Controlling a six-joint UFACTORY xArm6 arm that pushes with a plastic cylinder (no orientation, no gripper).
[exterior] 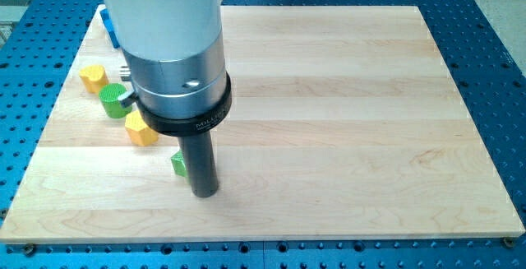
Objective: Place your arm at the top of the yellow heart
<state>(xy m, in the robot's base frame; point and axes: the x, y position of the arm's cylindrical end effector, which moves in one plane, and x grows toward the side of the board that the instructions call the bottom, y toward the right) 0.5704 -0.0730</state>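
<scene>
Two yellow blocks lie at the view's left: one (93,76) near the board's left edge and one (140,127) lower and further right. I cannot tell which of them is the heart. My tip (205,193) rests on the board, below and to the right of both. It stands right beside a small green block (177,164), which is partly hidden behind the rod. The nearer yellow block is about 80 px up and left of the tip.
A larger green block (114,100) sits between the two yellow ones. A blue block (107,22) shows at the top left, partly hidden by the arm's body (168,47). The wooden board (345,121) lies on a blue perforated table.
</scene>
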